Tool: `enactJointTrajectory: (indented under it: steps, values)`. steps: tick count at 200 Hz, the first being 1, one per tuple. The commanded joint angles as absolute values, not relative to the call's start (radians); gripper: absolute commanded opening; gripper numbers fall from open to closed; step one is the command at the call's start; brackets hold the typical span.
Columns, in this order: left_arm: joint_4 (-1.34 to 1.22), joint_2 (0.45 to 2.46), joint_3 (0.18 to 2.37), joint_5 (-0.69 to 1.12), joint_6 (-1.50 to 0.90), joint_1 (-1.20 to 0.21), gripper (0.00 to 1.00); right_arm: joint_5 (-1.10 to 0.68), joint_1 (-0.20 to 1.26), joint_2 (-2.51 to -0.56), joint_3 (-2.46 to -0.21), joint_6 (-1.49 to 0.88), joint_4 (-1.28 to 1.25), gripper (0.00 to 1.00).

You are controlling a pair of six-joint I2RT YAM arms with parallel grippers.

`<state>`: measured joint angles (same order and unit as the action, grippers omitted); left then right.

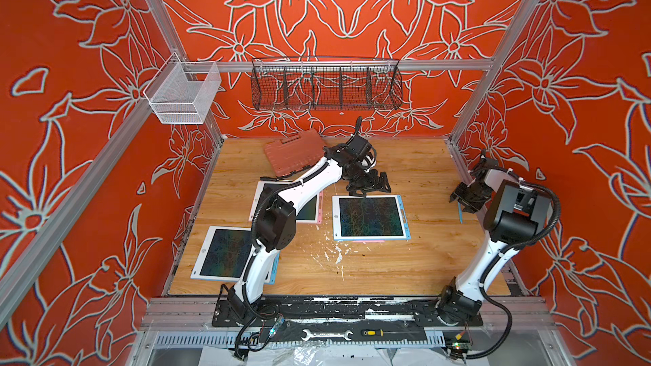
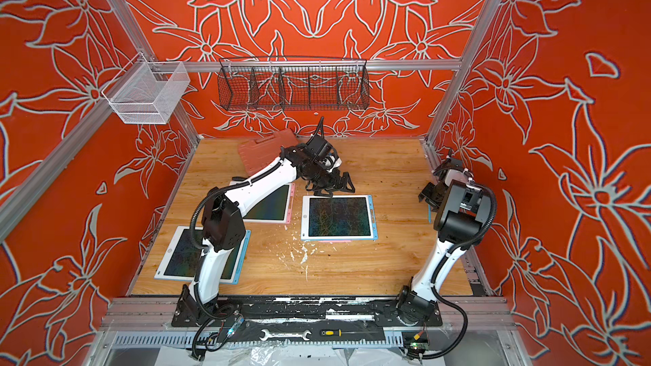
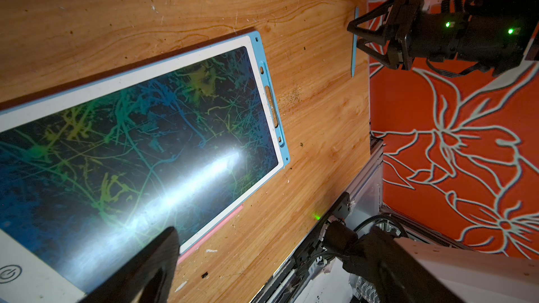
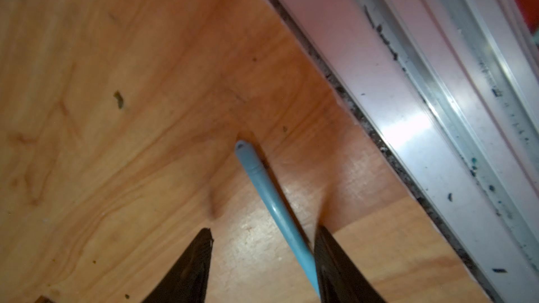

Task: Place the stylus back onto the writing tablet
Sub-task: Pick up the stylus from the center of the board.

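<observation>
Near rail (image 4: 408, 112), right gripper (image 4: 262, 234) jaws half-parted astride half-hidden stylus (image 4: 271, 199); left gripper (image 1: 370, 191) gaping, empty

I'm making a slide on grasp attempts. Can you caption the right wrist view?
Right gripper straddles the blue stylus lying on the wooden table, jaws apart, not yet gripping it.

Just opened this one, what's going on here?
The right claw is down near the right edge of the table, its jaws either side of the blue stylus, which lies on the wood. One jaw is against it, but it isn't clamped yet. The left claw hovers open over the far edge of the blue-framed writing tablet in the middle.
</observation>
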<state>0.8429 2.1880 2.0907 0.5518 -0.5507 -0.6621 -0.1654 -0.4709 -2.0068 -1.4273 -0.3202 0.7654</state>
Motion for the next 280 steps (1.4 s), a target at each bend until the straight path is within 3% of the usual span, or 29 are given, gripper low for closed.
enactJointTrajectory:
  steps: [1, 70, 145, 280]
  values:
    - [0.831, 2.203, 2.104, 0.558, -0.540, -0.667, 0.98, -0.163, -0.474, -1.999, -1.410, -0.309, 0.819, 0.50]
    - [0.803, 2.168, 2.056, 0.547, -0.518, -0.666, 0.97, -0.141, -0.462, -2.010, -1.416, -0.290, 0.846, 0.29]
    - [0.748, 2.127, 1.974, 0.546, -0.515, -0.663, 0.97, -0.121, -0.423, -2.001, -1.402, -0.272, 0.877, 0.17]
    - [0.696, 2.085, 1.889, 0.555, -0.509, -0.650, 0.97, -0.087, -0.334, -1.933, -1.308, -0.258, 0.904, 0.11]
